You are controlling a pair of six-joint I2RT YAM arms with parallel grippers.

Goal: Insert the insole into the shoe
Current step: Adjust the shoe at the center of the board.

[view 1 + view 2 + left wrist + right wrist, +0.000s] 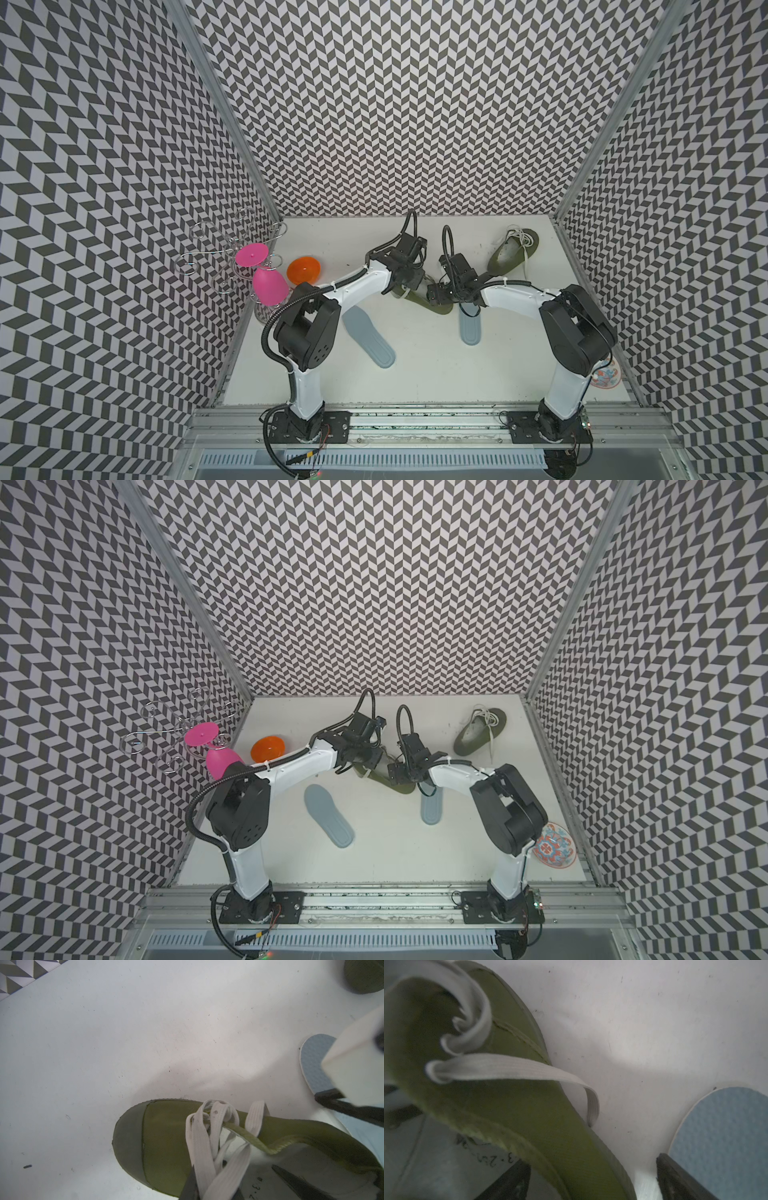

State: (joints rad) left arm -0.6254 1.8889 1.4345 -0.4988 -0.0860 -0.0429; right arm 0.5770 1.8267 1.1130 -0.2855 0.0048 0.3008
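My left pincer [232, 1167] nips the laced upper of the shoe [166, 1136]; my right pincer [591, 1159] gapes wide astride its side wall, insole [726, 1136] just beside.

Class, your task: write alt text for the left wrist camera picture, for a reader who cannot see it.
An olive green shoe with loose white laces lies on a white table, the dark fingers of the left gripper flanking the laces. A blue-grey insole lies beside it, partly hidden by the right arm; a second shoe shows farther off.
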